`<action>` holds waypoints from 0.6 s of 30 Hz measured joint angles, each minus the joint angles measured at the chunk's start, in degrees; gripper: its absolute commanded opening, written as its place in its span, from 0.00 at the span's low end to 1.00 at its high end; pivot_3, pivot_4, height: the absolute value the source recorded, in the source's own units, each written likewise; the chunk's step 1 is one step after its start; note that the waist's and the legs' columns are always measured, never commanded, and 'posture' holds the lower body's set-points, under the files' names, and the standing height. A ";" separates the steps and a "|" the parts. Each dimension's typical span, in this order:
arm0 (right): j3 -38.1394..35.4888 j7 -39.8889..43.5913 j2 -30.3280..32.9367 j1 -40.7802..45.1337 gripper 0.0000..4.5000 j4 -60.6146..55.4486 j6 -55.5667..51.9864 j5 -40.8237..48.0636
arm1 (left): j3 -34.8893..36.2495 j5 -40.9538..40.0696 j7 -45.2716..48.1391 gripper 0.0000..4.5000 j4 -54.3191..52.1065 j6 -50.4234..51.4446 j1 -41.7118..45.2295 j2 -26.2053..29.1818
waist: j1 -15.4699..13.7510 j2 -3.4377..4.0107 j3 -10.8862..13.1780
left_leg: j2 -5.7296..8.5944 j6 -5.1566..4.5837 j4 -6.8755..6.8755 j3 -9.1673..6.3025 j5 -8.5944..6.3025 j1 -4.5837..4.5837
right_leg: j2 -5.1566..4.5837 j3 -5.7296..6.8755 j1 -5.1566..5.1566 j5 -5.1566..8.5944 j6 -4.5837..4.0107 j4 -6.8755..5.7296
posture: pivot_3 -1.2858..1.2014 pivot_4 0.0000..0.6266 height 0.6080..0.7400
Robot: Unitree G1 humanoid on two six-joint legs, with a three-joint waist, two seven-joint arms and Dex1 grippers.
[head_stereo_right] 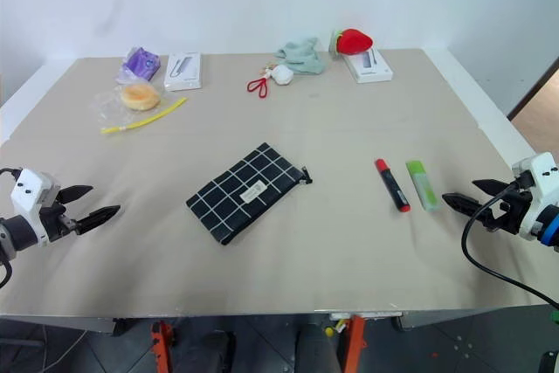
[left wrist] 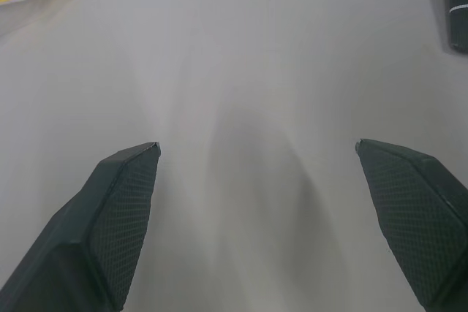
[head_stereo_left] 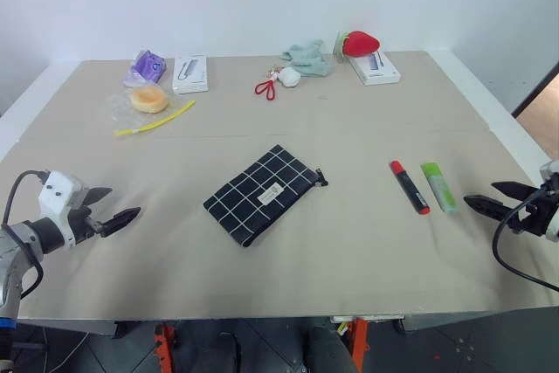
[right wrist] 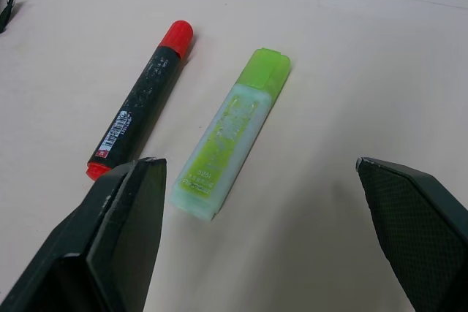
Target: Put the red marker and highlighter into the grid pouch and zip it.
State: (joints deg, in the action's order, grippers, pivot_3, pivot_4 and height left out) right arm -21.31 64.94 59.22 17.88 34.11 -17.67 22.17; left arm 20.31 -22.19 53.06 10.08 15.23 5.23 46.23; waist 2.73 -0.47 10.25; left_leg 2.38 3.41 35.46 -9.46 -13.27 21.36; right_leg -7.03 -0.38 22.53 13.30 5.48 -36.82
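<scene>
Nothing has been gathered yet, so the task stands at its first step. The grid pouch (head_stereo_left: 263, 193) lies flat and slanted near the middle of the table (head_stereo_left: 349, 128), its zipper cord at its right-hand far corner; whether the zip is open or closed is too small to tell. To its right, well apart from it, the red marker (head_stereo_left: 409, 187) and the highlighter (head_stereo_left: 438, 186) lie side by side, close but not touching, the highlighter the farther right. The right gripper (head_stereo_left: 487, 198) hangs just right of the highlighter with its fingers spread wide and nothing between them; the left gripper (head_stereo_left: 112, 209) hovers at the near left, equally wide and empty. The next move likely calls for the right gripper to reach left, settle over the highlighter or marker and close across its narrow body, while the left readies the pouch mouth.
</scene>
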 measured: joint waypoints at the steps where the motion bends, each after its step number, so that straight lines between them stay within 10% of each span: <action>1: 0.01 -0.02 0.00 0.00 0.99 0.00 0.02 -0.04 | 0.00 0.02 -0.01 0.98 0.00 -0.03 0.00 0.00 | 0.00 0.00 0.00 | 0.00 0.00 0.00 0.00 0.00 0.00 | 0.00 0.00 0.00 0.00 0.00 0.00 | 0.52 0.24 1.00; 18: 0.69 -0.13 0.03 1.15 0.99 4.40 2.67 -3.28 | 0.03 -0.42 -1.41 0.98 0.06 0.22 0.02 0.00 | 0.01 0.00 0.00 | 0.00 0.00 0.00 0.03 0.00 0.00 | 0.00 -0.05 0.02 -0.01 0.02 0.00 | 0.52 0.24 1.00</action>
State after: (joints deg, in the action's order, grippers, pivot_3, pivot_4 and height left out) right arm -20.62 64.80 59.25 19.03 38.51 -15.00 18.89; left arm 20.34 -22.62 51.64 10.14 15.45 5.25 46.23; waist 2.74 -0.47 10.25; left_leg 2.38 3.41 35.46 -9.42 -13.27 21.36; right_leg -7.03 -0.43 22.55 13.28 5.50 -36.82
